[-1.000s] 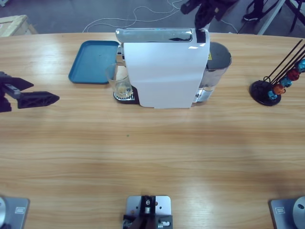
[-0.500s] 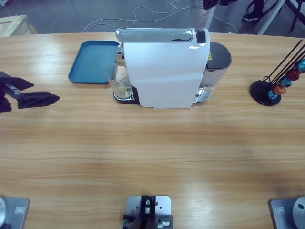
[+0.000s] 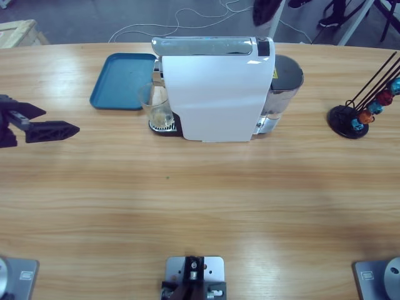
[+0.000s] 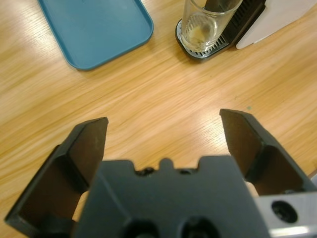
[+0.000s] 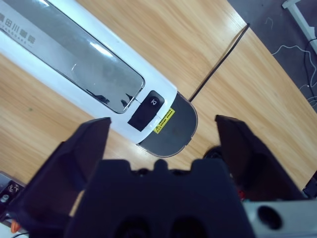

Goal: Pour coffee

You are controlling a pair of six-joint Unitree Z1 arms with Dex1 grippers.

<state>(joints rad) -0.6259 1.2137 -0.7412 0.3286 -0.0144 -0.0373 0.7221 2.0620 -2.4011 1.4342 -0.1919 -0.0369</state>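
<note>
A clear glass [image 3: 156, 105] stands on the drip tray under the spout of the white coffee machine [image 3: 215, 94]. At its bottom lies a shallow layer of pale brown coffee [image 4: 197, 34]. My left gripper [image 3: 61, 121] hovers low over the table far left of the glass, jaws open and empty, pointing toward it. In the left wrist view, that left gripper [image 4: 163, 124] faces the glass [image 4: 207, 22]. My right gripper [image 3: 265, 9] shows only as a dark shape at the top edge. The right gripper [image 5: 162, 126] is open, high above the machine's button [image 5: 152, 101].
A blue tray [image 3: 122, 80] lies left of the machine, behind the glass. A black capsule stand [image 3: 359, 115] with coloured capsules sits at the far right. The machine's water tank [image 3: 284, 81] is on its right side. Cables lie on the floor beyond the table.
The right gripper has lifted away from the machine's top right corner and now sits almost out of the high view. The left gripper has barely moved.
</note>
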